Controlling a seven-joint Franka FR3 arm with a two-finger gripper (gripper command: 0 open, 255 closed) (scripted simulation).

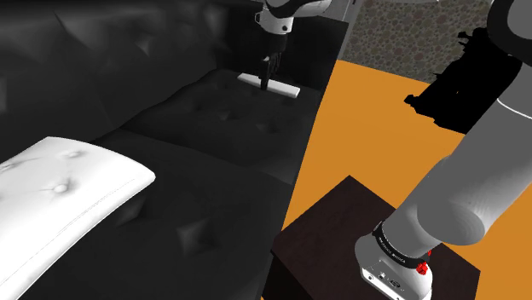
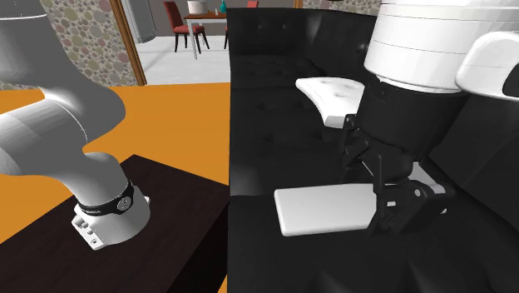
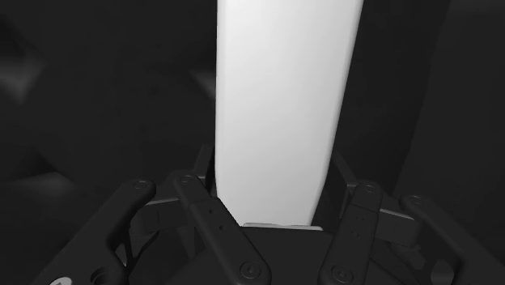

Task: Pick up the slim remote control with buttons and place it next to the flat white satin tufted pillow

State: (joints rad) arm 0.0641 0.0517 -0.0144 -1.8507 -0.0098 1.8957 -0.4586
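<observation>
Grasp step: the pincer (image 3: pixel 273 166) clasps the remote (image 3: pixel 283 81) between its fingers. Next, I judge, lift it towards the pillow (image 1: pixel 68 179), well apart.

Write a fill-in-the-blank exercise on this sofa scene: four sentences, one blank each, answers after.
1. The white remote control lies on the seat of a black ___.
2. The floor beside the robot's stand is ___ in colour.
3. The pillow is ___ in colour.
4. The gripper is at the ___, well apart from the pillow.

Answers: sofa; orange; white; remote control.
</observation>
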